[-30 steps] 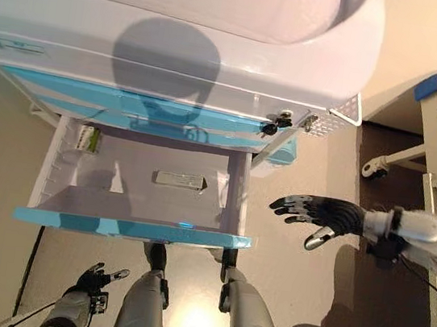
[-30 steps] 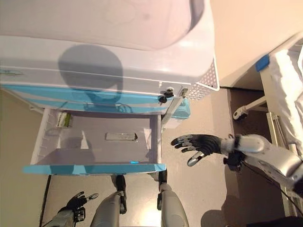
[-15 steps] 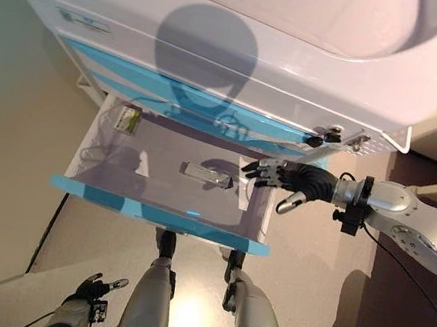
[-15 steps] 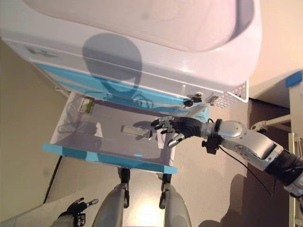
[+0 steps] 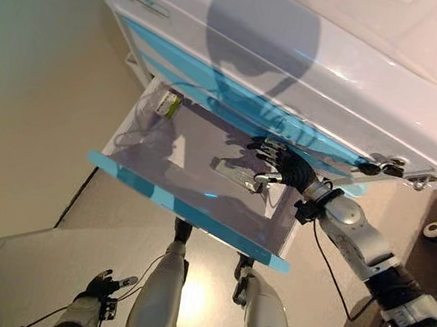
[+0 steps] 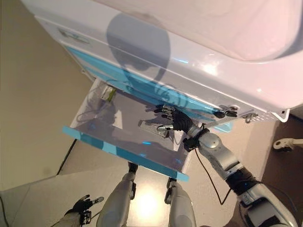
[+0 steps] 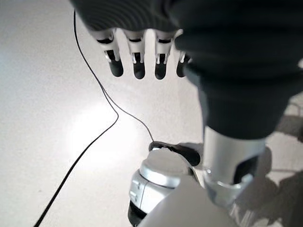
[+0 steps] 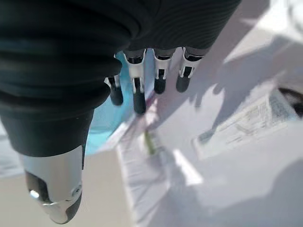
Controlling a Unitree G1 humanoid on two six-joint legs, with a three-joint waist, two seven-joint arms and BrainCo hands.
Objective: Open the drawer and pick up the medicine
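Drawer (image 5: 157,197): pulled out from under the white cabinet (image 5: 313,71), open from above. Entry is free over the blue front edge; toward the back the cabinet's blue panel overhangs it.

Right hand (image 5: 283,166): inside the drawer near its right wall, fingers spread, over the flat medicine pack (image 5: 237,174); contact cannot be told.

Small green-and-white box (image 5: 167,104): far left corner, well apart from the pack. Bare drawer floor lies between them.

Left hand (image 5: 101,288): low, over open floor (image 5: 34,146).
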